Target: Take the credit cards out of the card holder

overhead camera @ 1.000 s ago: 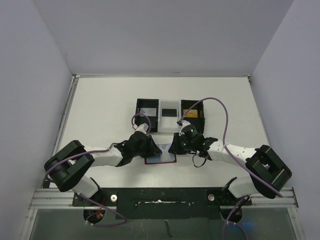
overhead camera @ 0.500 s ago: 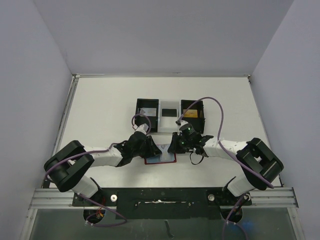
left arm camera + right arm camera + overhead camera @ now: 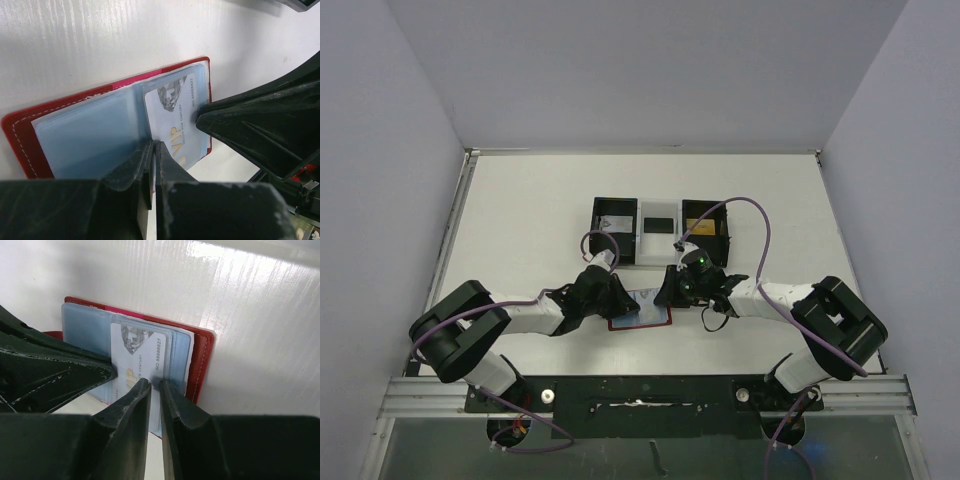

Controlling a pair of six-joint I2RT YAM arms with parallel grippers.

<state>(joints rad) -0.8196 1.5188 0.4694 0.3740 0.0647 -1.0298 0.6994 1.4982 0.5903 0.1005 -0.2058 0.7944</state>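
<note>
Two tools: both reach in low over the card holder [image 3: 640,312], the left tool [image 3: 154,146] from the left and the right tool [image 3: 155,383] from the right, their tips close together.
Card holder: lies open, lining up, on the counter [image 3: 520,220] near the middle and just nearer than the tray [image 3: 596,232]. The red cover lies flat with the clear sleeves [image 3: 85,135] on top.
Card inside: one white card [image 3: 142,356] marked VIP sits in a sleeve between the two tips. No other card shows in the holder.
Left tool state: fingers pressed together over the middle of the sleeves, just beside the white card. Whether a sleeve leaf is trapped between them I cannot tell.
Likely reason: to steady the holder so it does not slide when the card is drawn.
Right tool state: fingers almost together with a thin slit between them, set at the white card's right edge. Whether they truly pinch it I cannot tell.
Likely reason: placed to draw the card out of its sleeve.
Tray: three compartments side by side, far of the holder.
Left compartment: black, holding a pale card [image 3: 612,222].
Middle compartment: white, holding a black card [image 3: 660,224].
Right compartment: black, holding a gold card [image 3: 700,222].
Progress, as I judge it: three cards out, this one left.
</note>
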